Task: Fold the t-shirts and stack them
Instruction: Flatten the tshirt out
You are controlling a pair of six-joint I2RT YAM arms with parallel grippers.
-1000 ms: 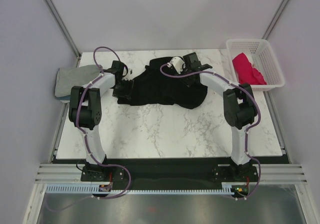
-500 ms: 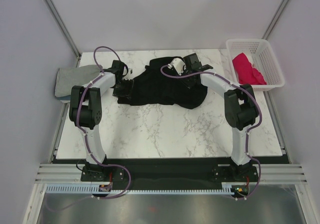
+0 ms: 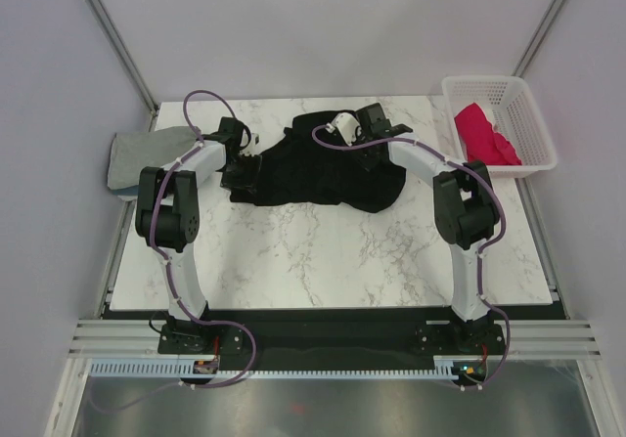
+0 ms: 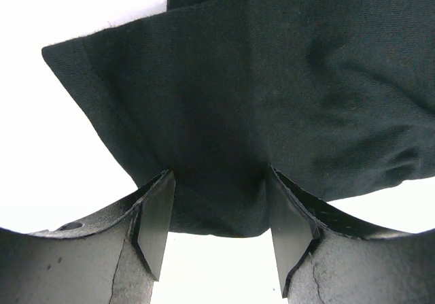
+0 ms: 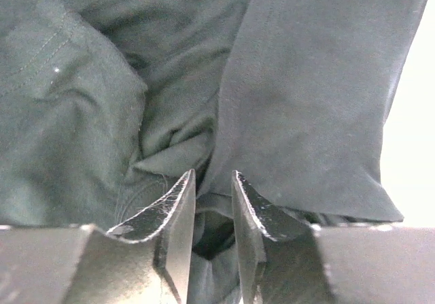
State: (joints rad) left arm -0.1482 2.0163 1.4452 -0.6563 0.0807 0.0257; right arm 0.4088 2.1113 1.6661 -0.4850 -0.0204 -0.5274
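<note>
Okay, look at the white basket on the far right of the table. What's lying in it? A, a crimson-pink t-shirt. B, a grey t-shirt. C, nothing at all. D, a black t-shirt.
A: the crimson-pink t-shirt lies bunched inside the white basket, while the black t-shirt is out on the table between the two arms.

Black t-shirt (image 3: pixel 315 170) crumpled mid-table — left claw (image 3: pixel 241 169) at its left edge, right claw (image 3: pixel 366 153) at top.

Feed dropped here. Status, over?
Left gripper open astride black t-shirt edge. Right gripper nearly shut over a fold, grip unclear. Nothing blocking; pink t-shirt in basket.
</note>
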